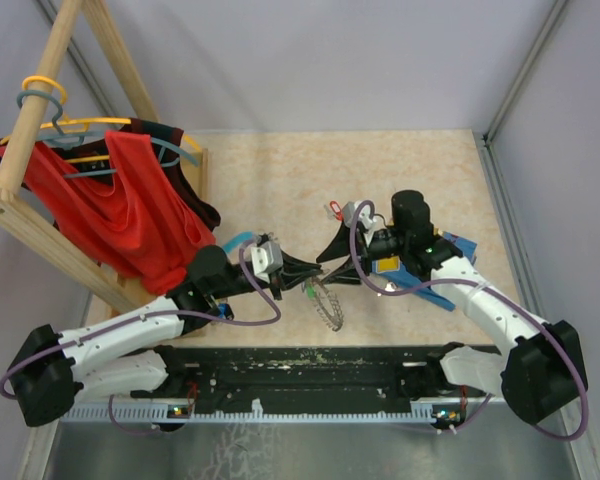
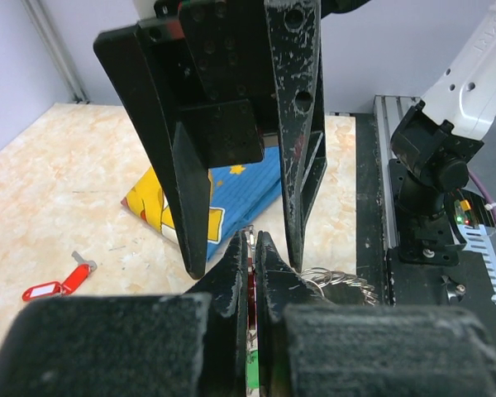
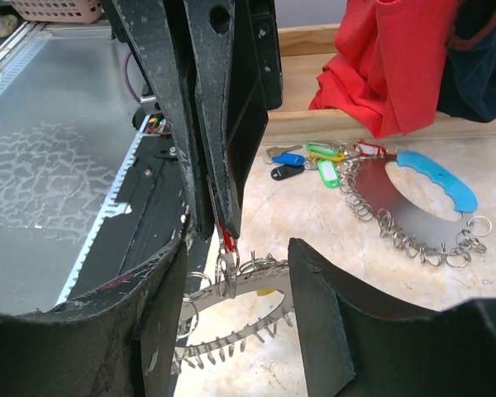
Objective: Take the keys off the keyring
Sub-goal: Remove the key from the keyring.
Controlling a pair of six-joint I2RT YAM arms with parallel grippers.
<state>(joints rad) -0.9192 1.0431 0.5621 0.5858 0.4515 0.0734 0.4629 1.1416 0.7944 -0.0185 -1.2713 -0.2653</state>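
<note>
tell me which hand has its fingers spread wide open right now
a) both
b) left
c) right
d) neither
c: in its own wrist view the right hand shows a wide gap between its fingers, while the left hand is pinched shut with the key ring hanging from its tips.

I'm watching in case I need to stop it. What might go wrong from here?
The left gripper holds the keyring by only a thin pinch; a tug from the open right gripper might pull it loose. The right fingers flank the left's tips closely, so closing may catch them instead of the keys.
</note>
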